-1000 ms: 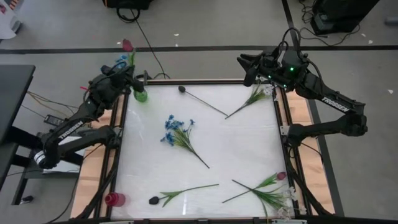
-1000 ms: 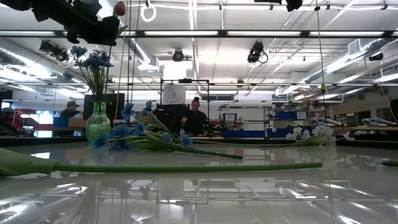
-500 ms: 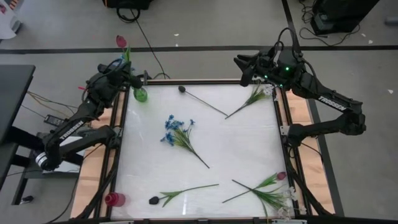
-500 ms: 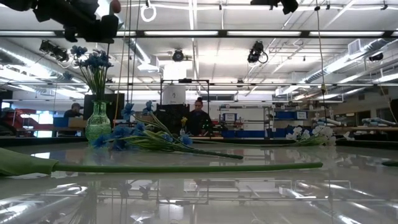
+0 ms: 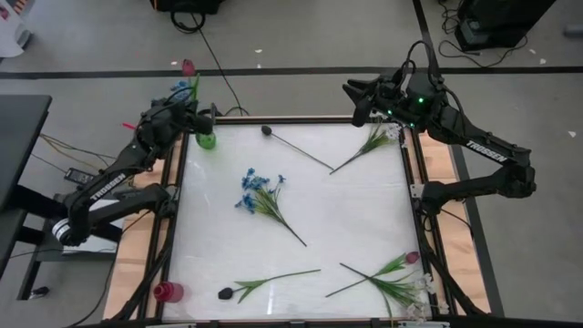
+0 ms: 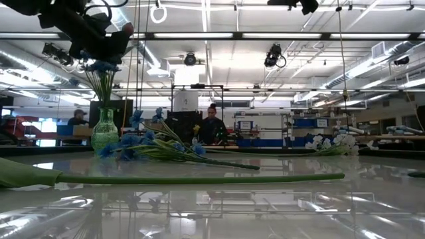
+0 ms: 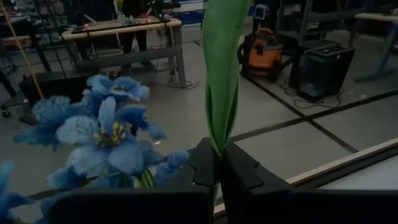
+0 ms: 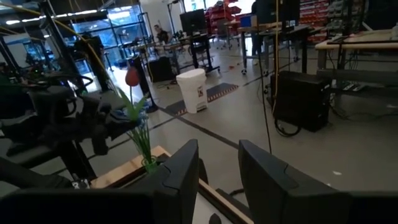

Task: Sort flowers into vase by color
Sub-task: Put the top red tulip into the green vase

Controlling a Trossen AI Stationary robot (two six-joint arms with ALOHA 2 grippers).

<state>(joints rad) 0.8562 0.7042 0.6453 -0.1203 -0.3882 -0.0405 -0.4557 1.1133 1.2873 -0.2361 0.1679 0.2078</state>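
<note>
Flowers lie spread over the white counter. At the back left corner stands a green vase that already holds blue flowers. The left gripper is up above this vase, and its fingers are squeezed tight on the green stem of a pink flower, whose head sticks out past the counter's back edge. A blue bunch lies near the middle of the counter. A dark flower with a long thin stem lies near the back edge. A white bunch lies at the back right corner, and the right gripper hangs in the air just beside it with its fingers apart and nothing between them. Another dark flower lies at the front, and a pink and white bunch lies at the front right. A red vase stands at the front left corner.
</note>
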